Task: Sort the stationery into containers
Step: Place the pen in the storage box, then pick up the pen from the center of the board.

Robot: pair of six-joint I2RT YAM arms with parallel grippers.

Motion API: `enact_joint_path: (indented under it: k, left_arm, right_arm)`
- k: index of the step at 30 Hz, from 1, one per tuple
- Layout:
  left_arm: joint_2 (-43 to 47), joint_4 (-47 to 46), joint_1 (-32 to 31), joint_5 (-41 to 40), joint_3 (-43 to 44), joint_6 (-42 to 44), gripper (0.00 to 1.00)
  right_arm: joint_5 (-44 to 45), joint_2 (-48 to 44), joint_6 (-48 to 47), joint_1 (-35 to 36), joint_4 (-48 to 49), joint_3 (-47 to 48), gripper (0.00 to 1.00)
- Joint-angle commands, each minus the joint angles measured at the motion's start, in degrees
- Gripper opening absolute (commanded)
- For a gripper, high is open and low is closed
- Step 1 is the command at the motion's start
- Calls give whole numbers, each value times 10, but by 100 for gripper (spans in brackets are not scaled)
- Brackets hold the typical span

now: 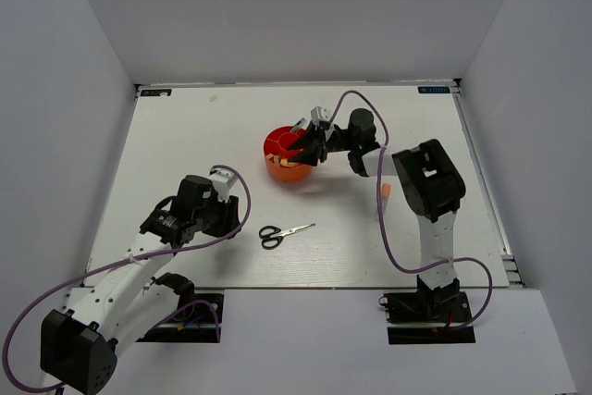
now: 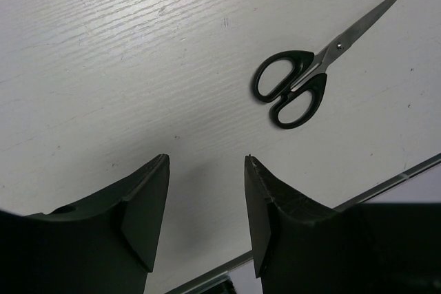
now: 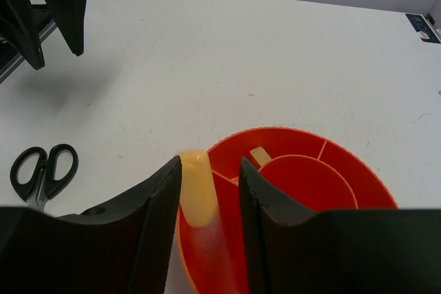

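The right hand hangs over the orange organiser, fingers apart around the yellow marker at an outer wedge; a tan eraser already lies in another. The scissors lie unsorted on the bench, ahead of the left hand, which is spread and empty.
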State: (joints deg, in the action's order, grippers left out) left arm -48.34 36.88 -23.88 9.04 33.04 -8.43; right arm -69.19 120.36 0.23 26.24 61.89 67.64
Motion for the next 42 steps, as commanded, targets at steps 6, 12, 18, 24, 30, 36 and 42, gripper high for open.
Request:
enact_joint_path:
  k: [6,12,18,24,30,36,42]
  left_arm:
    - [6,-1,-2,9,0,1,58]
    - [17,-6,-2,24,0,0,42]
    - [32,-1,-2,31,5,-5,0]
    - [40,-8,-3,68,5,-15,6]
    - [49,-12,-3,85,2,-26,53]
    - [76,-9,-2,82,-1,-31,63]
    - [78,-11,-2,86,-2,-29,63]
  right_arm:
    - [13,-66,-14,-5,12,-29,48]
    - [171,-261,-89,-8,-271,-119,0]
    - [477,-305,-145,-18,-889,48,0]
    - [606,-382,-130,-72,-985,-46,90]
    - [681,-329,-13,-112,-1061,-44,29]
    - [726,-276,47,-112,-1079,-20,62]
    - [761,-220,92,-116,-1061,4,70]
